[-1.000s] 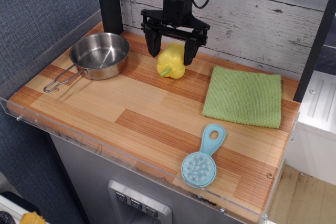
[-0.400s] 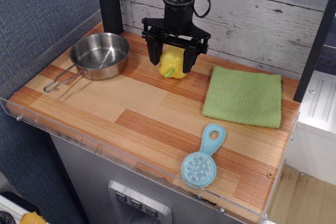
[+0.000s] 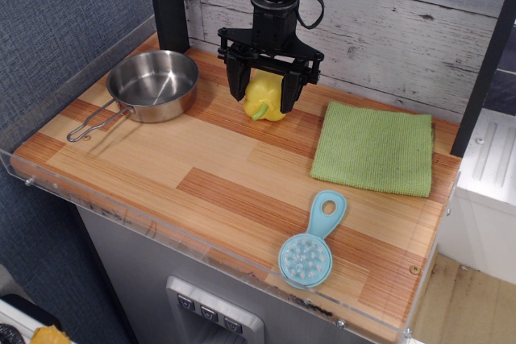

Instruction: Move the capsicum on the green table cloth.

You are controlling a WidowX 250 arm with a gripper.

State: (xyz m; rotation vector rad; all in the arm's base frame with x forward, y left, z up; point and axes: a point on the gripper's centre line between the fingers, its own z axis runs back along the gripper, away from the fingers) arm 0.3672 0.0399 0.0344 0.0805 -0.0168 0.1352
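We find the end effector (image 3: pixel 264 93) closed around the capsicum (image 3: pixel 264 97), upper centre of the frame, resting on the worktop (image 3: pixel 201 175). We advise lifting clear, then carrying right to the green table cloth (image 3: pixel 375 149).

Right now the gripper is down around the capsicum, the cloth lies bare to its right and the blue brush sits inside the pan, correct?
Not quite. The brush is not in the pan, which is empty; it lies on the wooden top near the front edge, below the cloth. The observation.image view shows this. The rest holds: the gripper is down around the capsicum, and the cloth is bare.
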